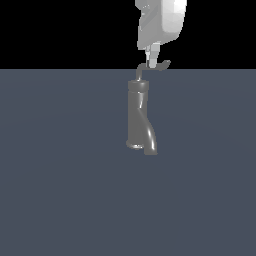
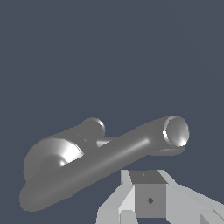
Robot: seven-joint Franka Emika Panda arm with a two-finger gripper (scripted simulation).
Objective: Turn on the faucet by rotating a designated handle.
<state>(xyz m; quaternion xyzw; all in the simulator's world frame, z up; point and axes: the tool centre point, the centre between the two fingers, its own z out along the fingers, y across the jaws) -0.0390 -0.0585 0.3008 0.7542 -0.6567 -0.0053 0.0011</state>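
Gripper at faucet top, on the handle.
Gripper hangs w/ fingertip touching the thin bent handle approx. mid-rod; can't tell if fingers are spread or pinching. Handle sits atop the upright grey faucet, hooked tip twd exterior view's right. Thick spout curves down to the floor, mid-scene.

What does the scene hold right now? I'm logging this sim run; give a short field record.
faucet: grey, upright on the dark floor, thick spout curving down
handle: thin bent rod on top of the body, hooked tip toward the exterior view's right
hand: directly above, at the handle; open or shut cannot be told
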